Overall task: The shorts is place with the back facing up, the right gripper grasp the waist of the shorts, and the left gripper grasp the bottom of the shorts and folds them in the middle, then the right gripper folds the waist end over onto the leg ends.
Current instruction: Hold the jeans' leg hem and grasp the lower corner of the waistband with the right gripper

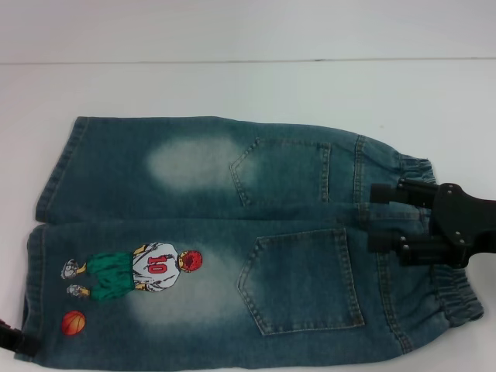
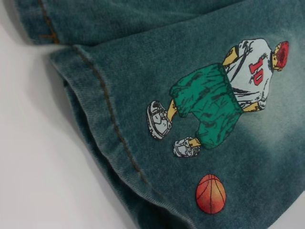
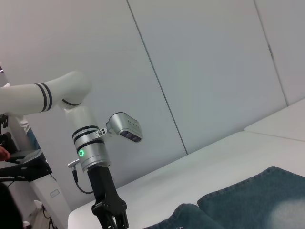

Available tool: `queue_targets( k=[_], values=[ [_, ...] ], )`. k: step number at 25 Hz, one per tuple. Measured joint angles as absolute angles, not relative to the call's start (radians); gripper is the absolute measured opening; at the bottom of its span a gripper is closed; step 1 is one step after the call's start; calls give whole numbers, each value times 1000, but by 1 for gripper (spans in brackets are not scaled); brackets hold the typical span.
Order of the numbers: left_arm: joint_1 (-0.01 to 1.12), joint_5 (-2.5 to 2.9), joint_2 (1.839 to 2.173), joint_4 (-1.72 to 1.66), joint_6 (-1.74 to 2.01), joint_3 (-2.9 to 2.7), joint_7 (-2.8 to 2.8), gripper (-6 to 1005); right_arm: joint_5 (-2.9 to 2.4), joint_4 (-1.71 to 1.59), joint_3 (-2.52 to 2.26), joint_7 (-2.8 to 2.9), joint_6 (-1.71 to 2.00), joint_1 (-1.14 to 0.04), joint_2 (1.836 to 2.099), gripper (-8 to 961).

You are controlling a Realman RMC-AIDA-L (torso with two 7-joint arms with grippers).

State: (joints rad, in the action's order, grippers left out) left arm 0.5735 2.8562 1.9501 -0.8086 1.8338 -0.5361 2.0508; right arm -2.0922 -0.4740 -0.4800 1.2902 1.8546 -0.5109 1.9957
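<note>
The denim shorts [image 1: 294,194] lie flat with the back pockets up, the number 10 player print [image 1: 147,267] on the near leg. The ruffled waist [image 1: 461,298] is at the right. The bottom of the shorts, two stitched leg ends [image 1: 48,178], is at the left. My right gripper [image 1: 374,218] is over the middle of the waist, open, its two fingers straddling the band. Only a black tip of my left gripper [image 1: 11,341] shows, at the near leg's outer hem corner. The left wrist view shows that hem [image 2: 102,107] and the print close up. The right wrist view shows the left gripper [image 3: 113,215] far off.
The shorts rest on a white table [image 1: 232,85] with bare surface behind them and to the left. The table's far edge meets a pale wall [image 1: 248,31]. In the right wrist view the left arm [image 3: 88,148] stands over the table's end.
</note>
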Motion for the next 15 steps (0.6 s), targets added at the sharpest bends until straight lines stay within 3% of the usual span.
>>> queue_targets(
  k=[15],
  values=[
    [576,2856,1945,-820,1830,-541,2063,330,-2092,-474,-480,1292,1855,-511,1996,940]
  ],
)
